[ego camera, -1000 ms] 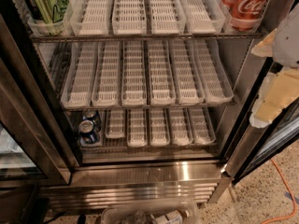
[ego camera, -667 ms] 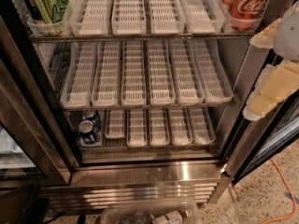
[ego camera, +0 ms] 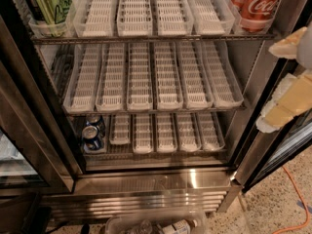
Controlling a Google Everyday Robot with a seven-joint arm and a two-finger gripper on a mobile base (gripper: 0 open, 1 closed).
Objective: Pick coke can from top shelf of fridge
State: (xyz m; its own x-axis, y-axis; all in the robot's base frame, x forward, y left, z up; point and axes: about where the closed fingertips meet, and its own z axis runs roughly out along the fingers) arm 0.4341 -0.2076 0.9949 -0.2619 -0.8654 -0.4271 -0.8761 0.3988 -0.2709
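The coke can (ego camera: 261, 6), red with white script, stands at the front of the rightmost lane on the top shelf (ego camera: 146, 37) of the open fridge (ego camera: 156, 179). A second red can shows just behind it. My gripper (ego camera: 287, 77) is at the right edge of the view, outside the fridge, below and right of the coke can. Its pale fingers (ego camera: 285, 101) are spread, one high and one low, with nothing between them.
A green can (ego camera: 48, 4) stands in the top shelf's leftmost lane. Two small dark-blue cans (ego camera: 92, 133) sit at the left of the bottom rack. A clear bin with bottles (ego camera: 156, 224) lies on the floor in front. An orange cable (ego camera: 297, 194) runs along the right floor.
My gripper's lower finger has dropped a little and shifted right at the right edge. The cans have not moved.
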